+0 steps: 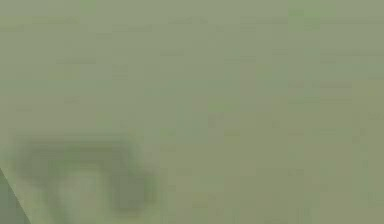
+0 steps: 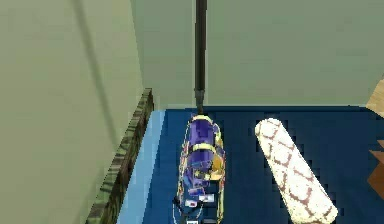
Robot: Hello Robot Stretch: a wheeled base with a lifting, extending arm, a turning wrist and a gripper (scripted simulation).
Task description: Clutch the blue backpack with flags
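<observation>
Green wall (image 1: 200,90) ahead in fwd view, and again at arm side view's left; next, a patterned rail (image 2: 125,160) runs along the left edge of the bed (image 2: 340,130); blue backpack (image 2: 203,158) w/ yellow trim lies lengthwise on the dark blue cover, near that left edge, lower end reaching the view's bottom; dark pole (image 2: 200,50) stands upright past its far end; white patterned bolster (image 2: 293,170) lies to the right, apart from the pack. Progress, judged: robot alongside bed w/ pack on arm side, so approach approx done; reach, grab, lift all left. Gripper jaws: state can't be told. Count: 1 backpack, 1 bolster, 1 pole, 1 rail.
</observation>
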